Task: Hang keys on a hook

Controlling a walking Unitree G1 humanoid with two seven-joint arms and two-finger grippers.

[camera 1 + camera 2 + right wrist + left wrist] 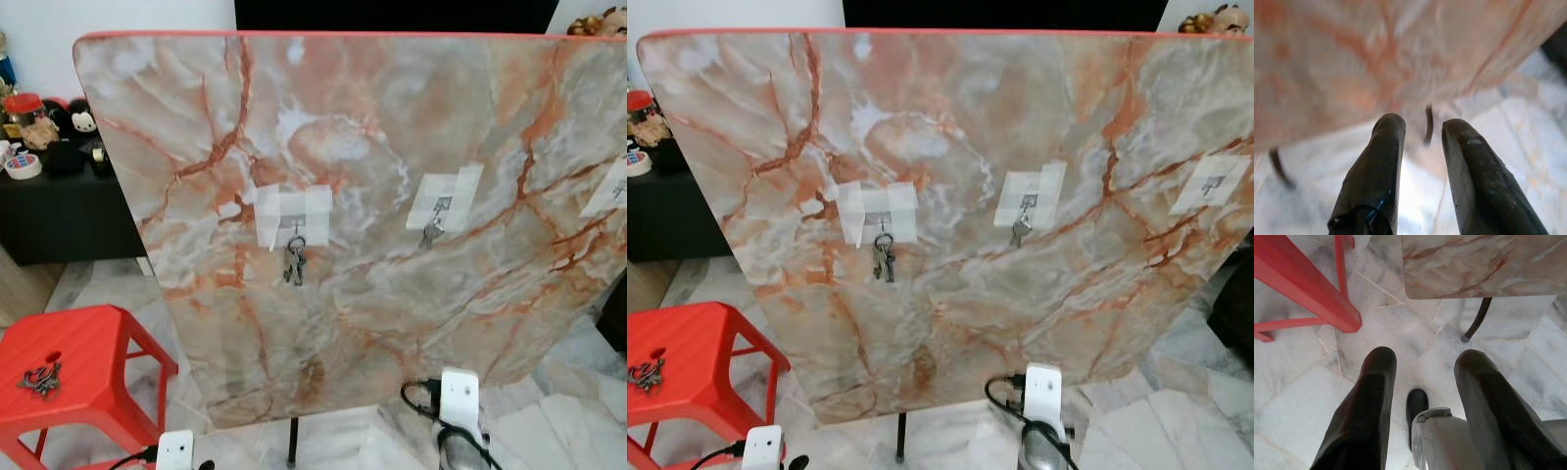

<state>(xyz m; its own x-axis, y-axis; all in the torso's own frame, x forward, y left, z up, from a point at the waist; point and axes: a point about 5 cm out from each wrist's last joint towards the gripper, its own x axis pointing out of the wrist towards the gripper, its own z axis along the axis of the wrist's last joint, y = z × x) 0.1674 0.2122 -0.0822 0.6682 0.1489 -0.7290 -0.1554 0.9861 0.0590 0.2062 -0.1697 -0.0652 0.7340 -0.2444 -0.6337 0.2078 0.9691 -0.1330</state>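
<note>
Down low, both arms hang near the floor, the left idle and the right moving: the left tool (1420, 382) points at pale marble tiles with its two black fingers spread and nothing between them, and the right tool (1422, 147) likewise has its fingers parted around empty air, aimed at the lower edge of the board. Just beside the left tool's line of sight runs the leg of a red stool (93, 352), and on that stool's seat lies a dark bunch of keys (41, 380), flat and loose, probably set there within easy reach of the left arm. Rising in front of the robot is a large marble-patterned board (392, 117), a tabletop tipped up to stand on thin black legs, seemingly serving as a stand-in wall. Three small hooks are taped to it with white patches. On the left hook (882, 221) a bunch of keys on a ring (885, 262) hangs straight down against the board; on the middle hook (1027, 203) a smaller key (1019, 233) dangles; the right hook (1212, 183), near the board's edge, looks bare, though it is small and hard to make out. So keys already hang as the task asks, while one bunch lies on the stool and one hook appears free. Behind, a dark shelf (59, 211) carries small toys and jars.
</note>
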